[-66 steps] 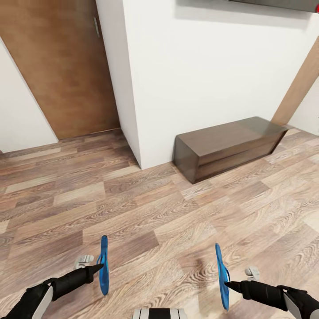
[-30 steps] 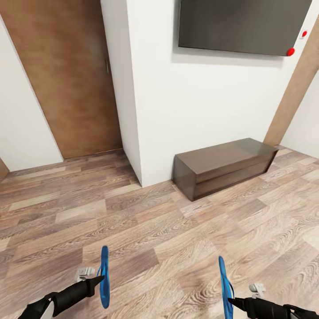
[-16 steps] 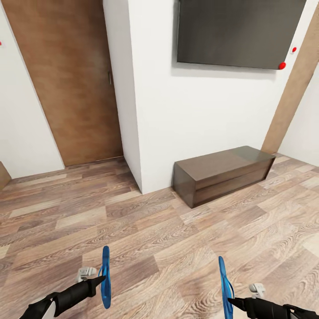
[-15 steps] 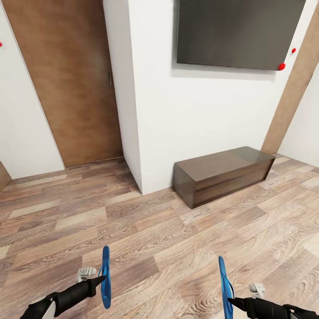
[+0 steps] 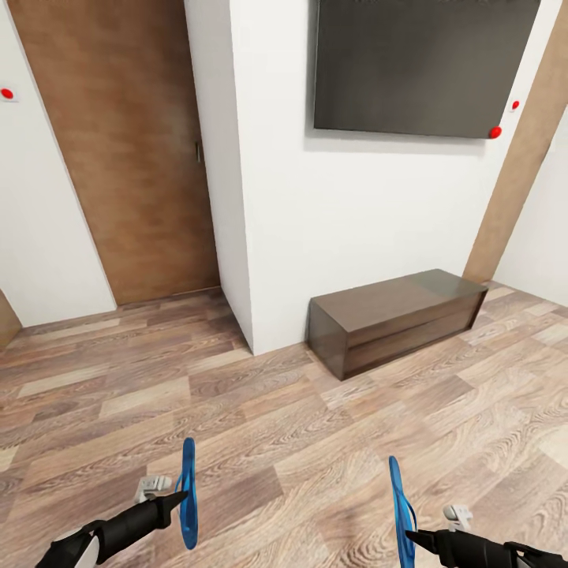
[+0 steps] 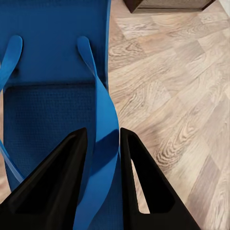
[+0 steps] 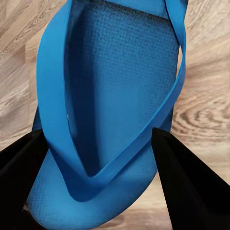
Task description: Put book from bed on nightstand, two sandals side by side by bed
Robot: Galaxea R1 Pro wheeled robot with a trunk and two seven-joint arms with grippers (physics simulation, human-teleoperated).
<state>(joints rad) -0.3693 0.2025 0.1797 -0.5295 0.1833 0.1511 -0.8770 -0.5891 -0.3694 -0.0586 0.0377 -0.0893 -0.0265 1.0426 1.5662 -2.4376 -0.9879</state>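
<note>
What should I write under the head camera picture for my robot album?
Each pincer, left and right, holds a blue sandal above wood floor, facing a dark cabinet.

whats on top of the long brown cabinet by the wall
Nothing rests on the long brown cabinet; its glossy top is bare. Above it a dark screen hangs on the wall. Its inside is hidden.

1. The light is bright, even and soft; its source cannot be seen.
2. The white wall (image 5: pixel 379 229) is close to overexposed, with only a faint shadow under the screen (image 5: pixel 426 63).
3. The cabinet (image 5: pixel 394 319) top is glossy and shows a pale reflection.
4. The head view bends straight lines near the edges.
5. The wrist views are soft; the sandal (image 6: pixel 52 72) casts dark shade between the fingers (image 6: pixel 57 187).
</note>
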